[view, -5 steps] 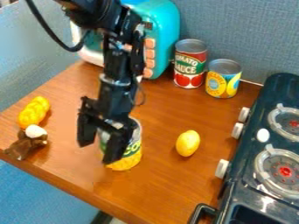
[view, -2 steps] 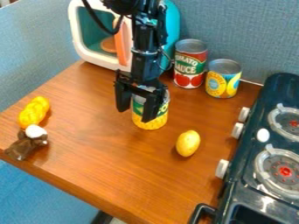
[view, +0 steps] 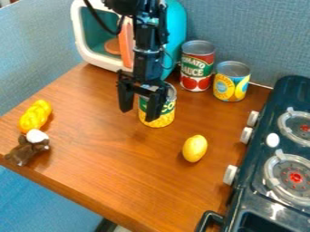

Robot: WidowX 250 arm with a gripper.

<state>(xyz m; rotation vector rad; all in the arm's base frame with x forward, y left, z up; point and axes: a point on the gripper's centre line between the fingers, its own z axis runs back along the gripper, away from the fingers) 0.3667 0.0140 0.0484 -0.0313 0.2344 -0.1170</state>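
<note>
1. Your claw (view: 138, 114) is open, its two fingers spread and pointing down over the back half of the tabletop (view: 115, 167).
2. The green-and-yellow can (view: 161, 113) stands upright right beside it; one finger overlaps the can's front in view, and you cannot tell whether they touch.
3. Behind your claw, the teal toy microwave (view: 174, 27) takes up the back left corner, its orange door handle (view: 126, 45) facing the work area.
4. To the can's right, the red can (view: 196, 68) and the blue-and-yellow can (view: 231, 84) stand upright side by side near the back edge, limiting your room there.
5. The lemon (view: 194, 148) lies nearer the right edge, between the green-and-yellow can and the stove (view: 251, 192), whose white knobs (view: 230, 174) jut over that edge.
6. Your widest room runs toward the front edge.
7. At the left corner lie a yellow lumpy piece (view: 35, 116) and a brown-and-white toy (view: 25, 151), close together.
</note>
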